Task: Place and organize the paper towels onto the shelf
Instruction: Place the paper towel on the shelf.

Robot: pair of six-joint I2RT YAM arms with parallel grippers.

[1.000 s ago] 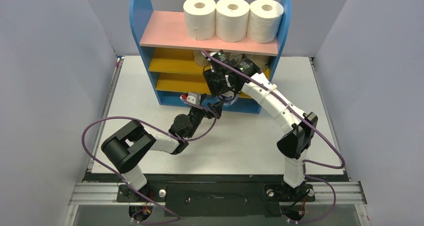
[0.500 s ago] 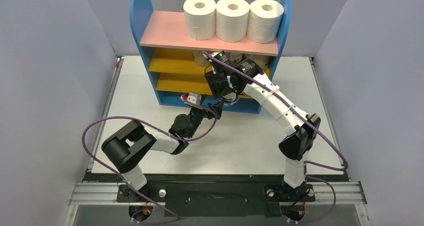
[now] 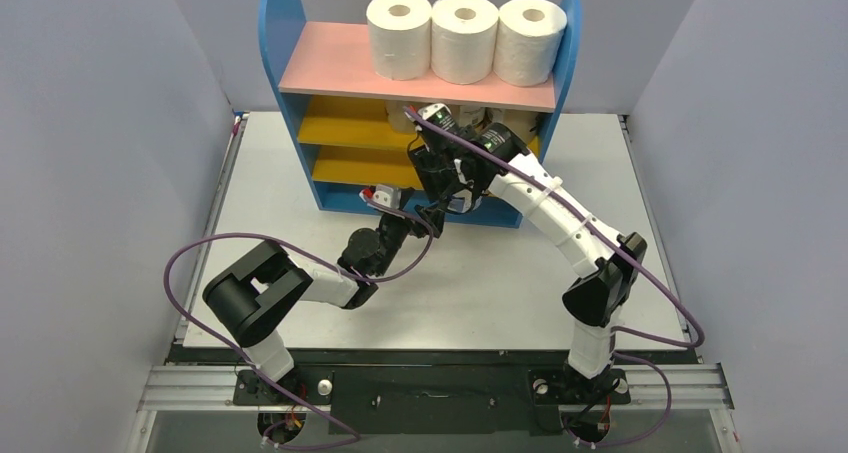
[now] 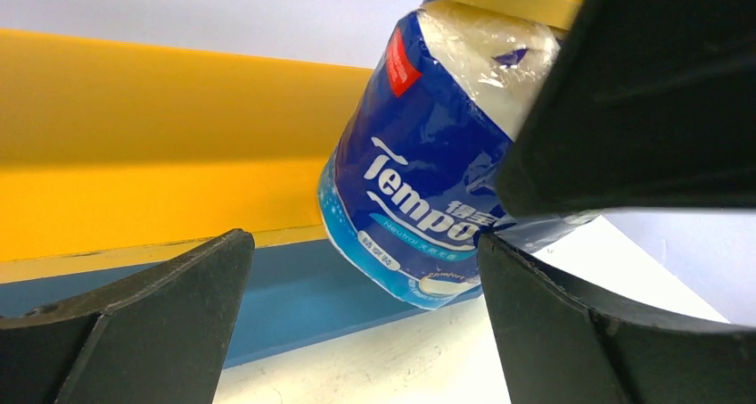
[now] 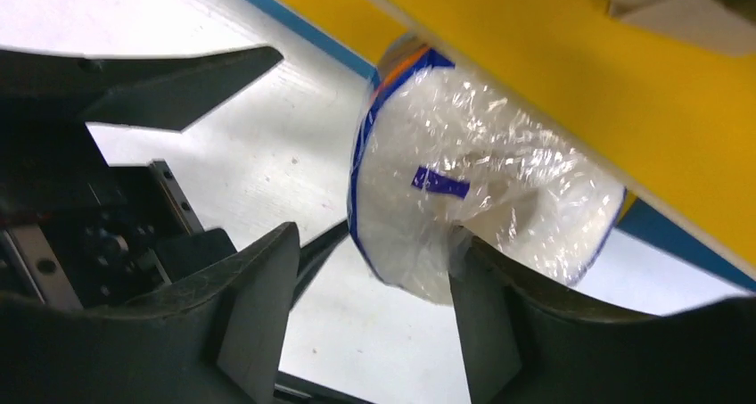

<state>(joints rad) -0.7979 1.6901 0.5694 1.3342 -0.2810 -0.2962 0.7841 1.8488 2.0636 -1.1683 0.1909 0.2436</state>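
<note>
Top external view, from the left: the left arm is folded low, and its gripper sits at the foot of the shelf. Three plain white rolls stand in a row on the right part of the pink top board. The right arm reaches in under that board, and its wrist hides whatever it has there.

Left wrist view fills that gap. The left gripper has its jaws wide apart with nothing between them. Just beyond them a blue-and-white wrapped roll printed "Tempo" leans tilted in front of a yellow board. Its lower end hangs over the blue base, and a black finger of the other arm presses on its upper right side.

Right wrist view shows the same roll end-on in clear crinkled film, tucked under the edge of a yellow board. The right gripper straddles it loosely. One finger touches the film, while a gap shows between the roll and the other finger, so the jaws are not clamped.

The table is white and lightly scuffed. Plain grey walls close it in on both sides and behind. A metal rail carries the arm bases along the near edge, and purple cables loop off both arms.
</note>
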